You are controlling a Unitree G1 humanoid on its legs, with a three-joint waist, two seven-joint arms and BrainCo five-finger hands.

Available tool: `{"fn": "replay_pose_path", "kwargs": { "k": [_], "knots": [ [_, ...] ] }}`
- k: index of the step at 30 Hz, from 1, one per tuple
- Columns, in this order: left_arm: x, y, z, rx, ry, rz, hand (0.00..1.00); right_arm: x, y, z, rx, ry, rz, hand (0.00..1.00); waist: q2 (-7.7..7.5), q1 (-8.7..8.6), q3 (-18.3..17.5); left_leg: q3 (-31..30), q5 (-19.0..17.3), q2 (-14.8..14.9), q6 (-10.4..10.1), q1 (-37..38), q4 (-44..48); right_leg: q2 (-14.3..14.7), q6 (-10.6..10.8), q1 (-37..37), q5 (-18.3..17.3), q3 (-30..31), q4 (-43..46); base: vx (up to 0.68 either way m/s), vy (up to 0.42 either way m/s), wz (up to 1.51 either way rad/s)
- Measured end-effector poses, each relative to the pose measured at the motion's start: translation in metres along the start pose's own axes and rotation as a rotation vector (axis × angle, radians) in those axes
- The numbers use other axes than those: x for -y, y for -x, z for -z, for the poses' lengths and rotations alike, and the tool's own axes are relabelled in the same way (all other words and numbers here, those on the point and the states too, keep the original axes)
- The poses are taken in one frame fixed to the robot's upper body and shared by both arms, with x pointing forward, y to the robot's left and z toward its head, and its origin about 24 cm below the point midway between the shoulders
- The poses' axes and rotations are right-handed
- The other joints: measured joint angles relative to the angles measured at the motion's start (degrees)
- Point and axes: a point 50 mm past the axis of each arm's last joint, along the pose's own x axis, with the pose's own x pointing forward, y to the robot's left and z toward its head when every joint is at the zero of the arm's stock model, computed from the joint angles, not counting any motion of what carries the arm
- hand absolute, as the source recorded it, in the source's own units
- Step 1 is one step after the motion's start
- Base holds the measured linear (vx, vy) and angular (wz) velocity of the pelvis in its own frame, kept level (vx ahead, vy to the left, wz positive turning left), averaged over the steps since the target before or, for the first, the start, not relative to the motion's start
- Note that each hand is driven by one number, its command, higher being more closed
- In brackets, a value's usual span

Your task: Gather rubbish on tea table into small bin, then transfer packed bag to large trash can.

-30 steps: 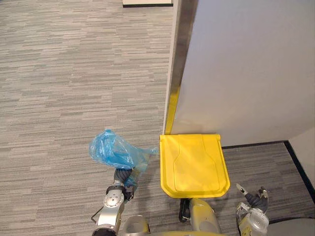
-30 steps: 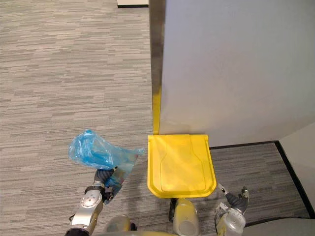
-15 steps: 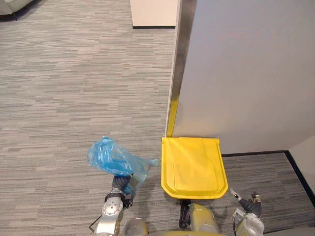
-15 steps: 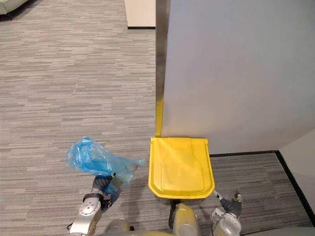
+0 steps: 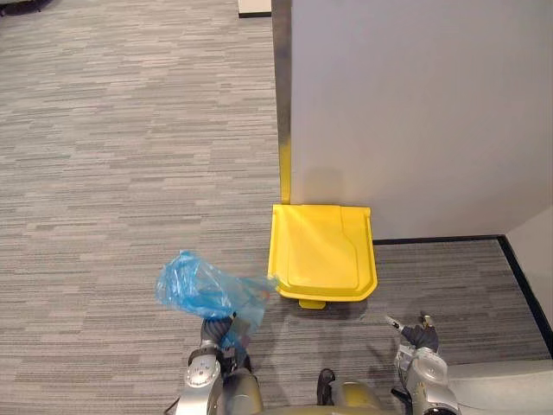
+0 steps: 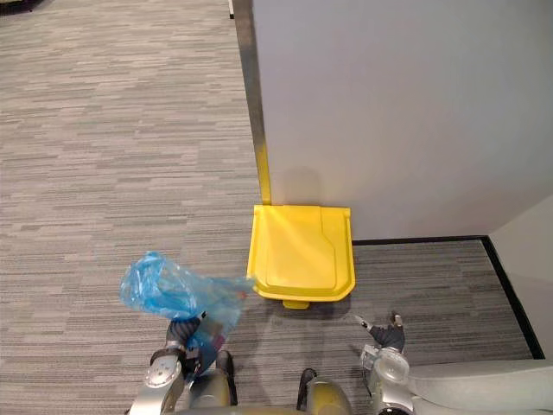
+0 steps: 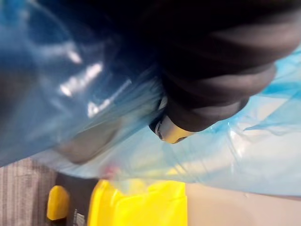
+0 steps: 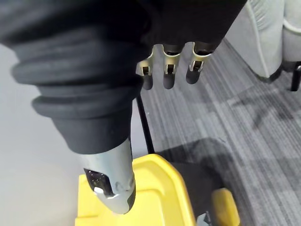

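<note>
The left hand (image 5: 218,331) sits at 7 o'clock in the head views, its fingers closed round the gathered neck of a blue bag (image 5: 203,290). The bag is crumpled and see-through, and it stands up above the hand, clear of the grey striped carpet (image 5: 112,130). In the left wrist view its film drapes over the hand. The yellow trash can (image 5: 320,252) stands just past the bag at its 2 o'clock, backed against a grey wall (image 5: 415,112), with its lid (image 6: 298,246) down. The bag's loose tip reaches close to the can's near left corner. The right hand (image 5: 415,333) hangs at 5 o'clock from the can, apart from it, its fingers (image 8: 168,70) loosely straight and holding nothing
</note>
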Motion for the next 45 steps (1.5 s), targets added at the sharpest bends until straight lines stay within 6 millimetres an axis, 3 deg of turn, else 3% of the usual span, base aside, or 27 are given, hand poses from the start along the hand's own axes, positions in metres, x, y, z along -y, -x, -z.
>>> {"fn": "replay_pose_path", "kwargs": {
  "k": [1, 2, 4, 6, 7, 10, 14, 21, 23, 35, 39, 43, 45],
  "knots": [
    [0.001, 0.0, 0.001, -0.003, -0.001, 0.006, 1.0, -0.003, 0.0, -0.001, 0.001, -0.006, -0.002, 0.0, -0.36, -0.76, 0.29, 0.4, -1.89, -0.29, 1.47, -1.23, 3.98, -0.82, -0.67, -0.03, 0.97, -1.26, -0.75, -0.21, -0.009, 0.48],
    [0.002, 0.001, 0.002, -0.007, -0.003, 0.01, 1.0, -0.004, 0.0, 0.0, -0.002, -0.009, -0.003, 0.0, -1.18, -0.85, 0.75, 0.8, -6.11, -1.23, 3.72, -1.55, 10.57, -2.01, -0.74, 0.16, 2.05, -1.94, -1.37, -0.22, 0.017, 0.44],
    [0.002, 0.001, 0.002, -0.007, -0.003, 0.012, 1.0, -0.003, 0.001, 0.002, -0.008, 0.001, -0.004, 0.0, -1.42, -0.91, 0.87, 1.11, -10.48, -1.45, 5.13, -0.55, 16.23, -2.92, -0.18, 0.3, 3.08, -2.7, -2.53, -0.26, 0.115, 0.4],
    [0.002, 0.001, 0.003, -0.01, -0.004, 0.012, 1.0, 0.0, 0.002, 0.007, -0.023, 0.007, 0.003, 0.0, -0.68, -1.13, 0.53, 1.84, -13.46, -1.46, 5.13, 2.5, 15.27, -3.32, 0.88, 0.35, 4.73, -3.56, -4.74, -0.22, 0.187, 0.38],
    [0.002, 0.001, 0.004, -0.015, -0.005, 0.011, 1.0, 0.003, 0.003, 0.011, -0.036, 0.011, 0.009, 0.0, 0.32, -1.88, 0.48, 1.86, -14.38, -2.3, 4.21, 5.15, 9.04, -3.0, 2.49, 0.83, 6.04, -4.27, -6.62, -0.17, 0.198, 0.3],
    [-0.011, 0.001, 0.013, -0.059, -0.05, -0.005, 1.0, -0.003, 0.009, 0.025, -0.089, 0.001, -0.015, 0.0, -1.16, -2.28, -0.04, 2.17, -11.7, -6.2, 4.4, 7.63, 0.67, -4.62, 4.44, 3.42, 10.92, -4.05, -13.85, -0.1, 0.178, 0.18],
    [-0.019, 0.001, 0.015, -0.07, -0.074, -0.02, 1.0, 0.004, 0.01, 0.034, -0.123, 0.007, -0.002, 0.0, -0.63, -2.46, -0.31, 2.56, -11.0, -9.36, 5.24, 8.7, -2.08, -6.5, 5.27, 5.14, 13.84, -2.12, -17.68, -0.04, 0.145, 0.03],
    [-0.026, 0.001, 0.022, -0.102, -0.111, -0.025, 1.0, 0.003, 0.008, 0.034, -0.134, 0.012, -0.005, 0.0, -0.38, -2.96, -1.16, 2.48, -10.06, -10.09, 6.11, 10.84, -3.05, -6.17, 5.88, 6.98, 14.52, -1.85, -19.39, 0.1, 0.021, -0.01],
    [-0.026, 0.001, 0.025, -0.113, -0.119, -0.022, 1.0, 0.003, 0.004, 0.029, -0.12, 0.016, -0.011, 0.0, -0.68, -3.75, -1.27, 2.34, -10.16, -10.11, 6.2, 11.89, -3.09, -6.13, 5.85, 8.32, 14.54, -1.87, -20.05, 0.07, -0.011, 0.0],
    [-0.028, 0.0, 0.03, -0.142, -0.121, -0.026, 1.0, 0.003, 0.005, 0.035, -0.145, 0.053, -0.025, 0.0, -2.32, -3.84, -1.14, 3.52, -11.25, -9.91, 6.57, 12.98, -1.96, -5.97, 5.38, 8.77, 14.41, -0.26, -19.99, -0.07, -0.013, -0.08],
    [-0.032, 0.0, 0.031, -0.146, -0.113, -0.044, 1.0, 0.004, 0.003, 0.031, -0.134, 0.052, -0.022, 0.0, -2.35, -3.82, -1.21, 3.81, -14.47, -8.61, 6.23, 9.15, 3.92, -5.82, 5.39, 5.51, 12.94, 0.35, -16.15, -0.08, -0.022, -0.09],
    [-0.036, 0.005, 0.031, -0.139, -0.117, -0.054, 1.0, 0.009, 0.002, 0.031, -0.134, 0.027, 0.0, 0.0, -2.85, -3.76, 0.06, 3.39, -22.62, -6.07, 7.26, 6.19, 16.36, -7.36, 6.73, -0.17, 4.48, 1.68, 2.56, -0.02, 0.039, -0.04],
    [-0.036, 0.004, 0.024, -0.105, -0.116, -0.052, 1.0, 0.011, 0.003, 0.025, -0.108, -0.019, 0.014, 0.0, -2.84, -3.83, 2.08, 3.15, -24.46, -5.9, 8.3, 8.65, 18.16, -9.2, 6.98, -5.75, 3.63, 1.43, 17.02, 0.01, 0.06, 0.06]
  ]
}}
